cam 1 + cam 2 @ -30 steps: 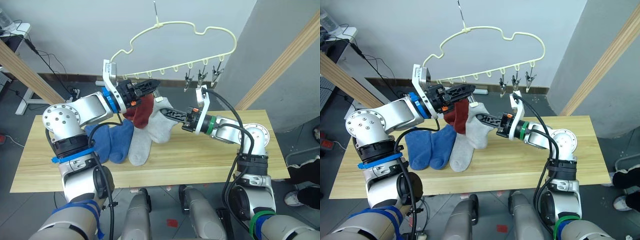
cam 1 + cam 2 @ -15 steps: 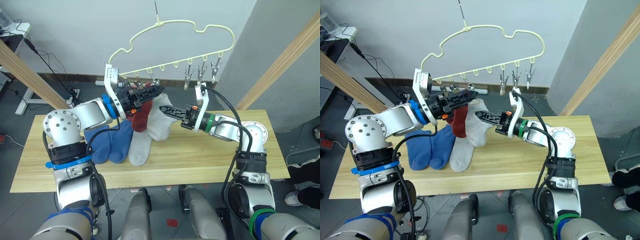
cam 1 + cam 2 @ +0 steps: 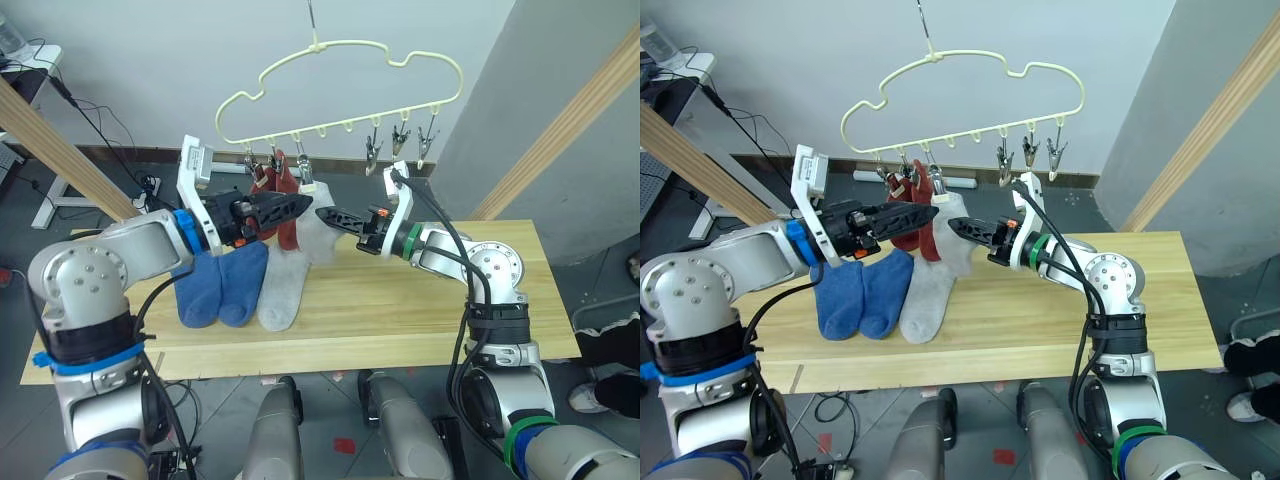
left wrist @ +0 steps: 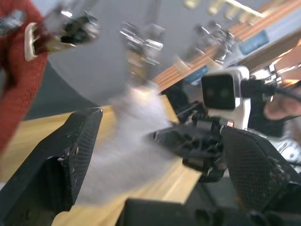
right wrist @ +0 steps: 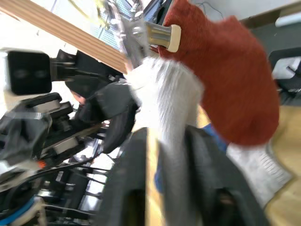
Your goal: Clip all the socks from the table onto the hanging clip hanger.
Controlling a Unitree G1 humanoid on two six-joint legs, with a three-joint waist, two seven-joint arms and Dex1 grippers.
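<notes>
- We see the clip hanger (image 3: 340, 90) hanging above the far edge of the table (image 3: 420, 320), with red socks (image 3: 283, 195) already pinned to clips toward its left end.
- A light grey sock (image 3: 318, 222) hangs just beside the red ones; in the right wrist view its top edge (image 5: 162, 77) sits at a metal clip (image 5: 129, 42), so we judge it is being fastened or has just been caught.
- Our left gripper (image 3: 300, 203) points at that clip area, its fingers (image 4: 56, 160) spread wide apart with nothing between them.
- Our right gripper (image 3: 325, 214) reaches in from the other side, its fingers (image 5: 131, 179) on either side of the grey sock's hanging fabric; we cannot tell whether they press it or merely flank it.
- Two blue socks (image 3: 215, 285) and one more grey sock (image 3: 280, 290) lie side by side on the table under our left arm.
- These socks look light, soft and limp; they will sag and fold from any single hold, and the knit should not slip easily.
- We judge the cuff edge the best place to pinch, leaving a short margin for the clip to bite.
</notes>
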